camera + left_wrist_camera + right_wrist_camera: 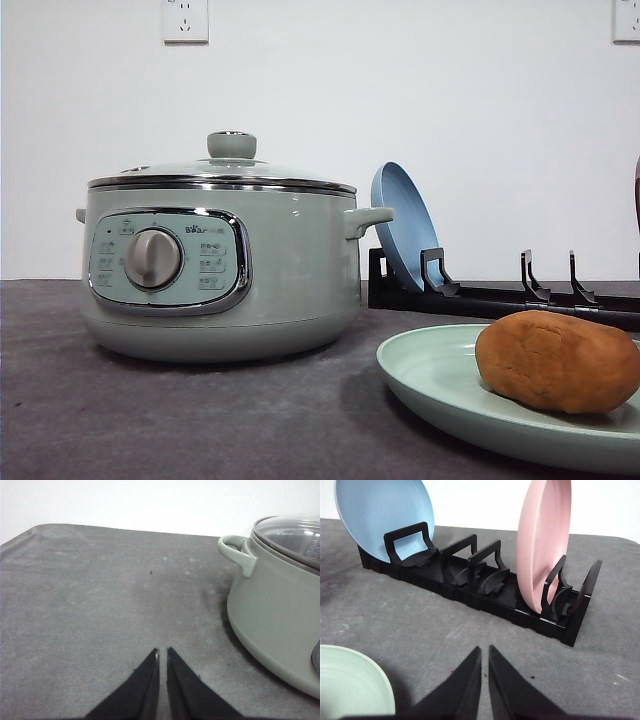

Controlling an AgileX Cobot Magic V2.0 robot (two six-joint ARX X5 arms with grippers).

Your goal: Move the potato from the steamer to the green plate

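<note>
Your potato (558, 361) sits lower right on the green plate (430, 375); it looks firm, matte, grippable mid-body. Both the left gripper (163, 652) and right gripper (485, 650) are closed and empty.

A dark grey table (200, 420) with a matte, faintly mottled top runs back to a white wall. Directly on it, at about 9 o'clock in the front view, stands the steamer (220, 270), sage-green, its glass lid on and its dial facing forward. At about 3 o'clock, close to the wall, lies a long black dish rack (500, 295), just beside the steamer's right handle. At about 5 o'clock, near the front edge, sits the green plate (430, 375), flat on the surface and apart from both the steamer and the rack.
</note>
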